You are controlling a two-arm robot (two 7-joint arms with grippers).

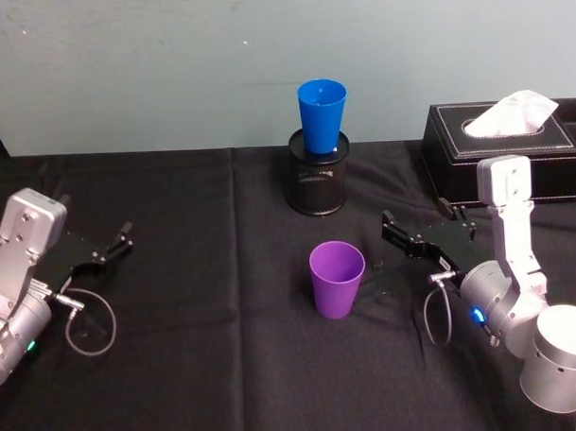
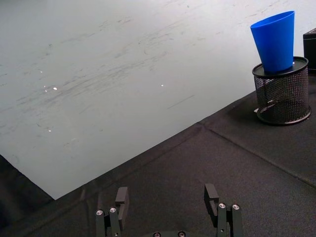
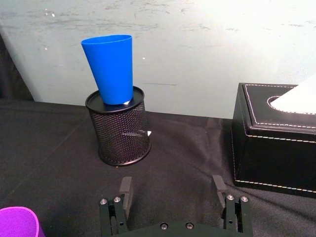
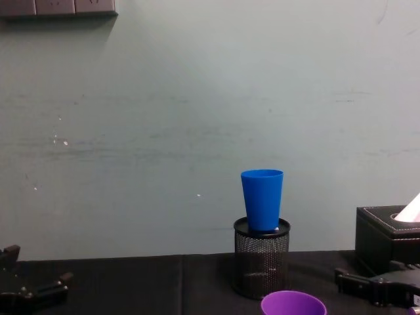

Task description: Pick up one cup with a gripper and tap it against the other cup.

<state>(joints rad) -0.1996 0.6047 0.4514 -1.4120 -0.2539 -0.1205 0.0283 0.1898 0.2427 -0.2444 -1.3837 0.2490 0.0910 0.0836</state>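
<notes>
Two cups apart on my black-clothed surface, both my tools standing wide with nothing in them.

A black mesh pen holder [image 1: 317, 183] stands at upper centre of the head view near the pale wall, and the blue cup [image 1: 321, 116] sits upright on its flat, closed top, open end up. A black tissue box [image 1: 509, 147] fills the upper right, close behind my right tool [image 1: 422, 231]. The purple cup [image 1: 337, 278], smooth, tapered and upright, stands alone at centre frame, in front of the holder and just left of my right tool, with bare cloth between them. My left tool [image 1: 98, 243] rests at far left, well apart from both cups. The surface [image 1: 198, 351] lies open across the lower left.
</notes>
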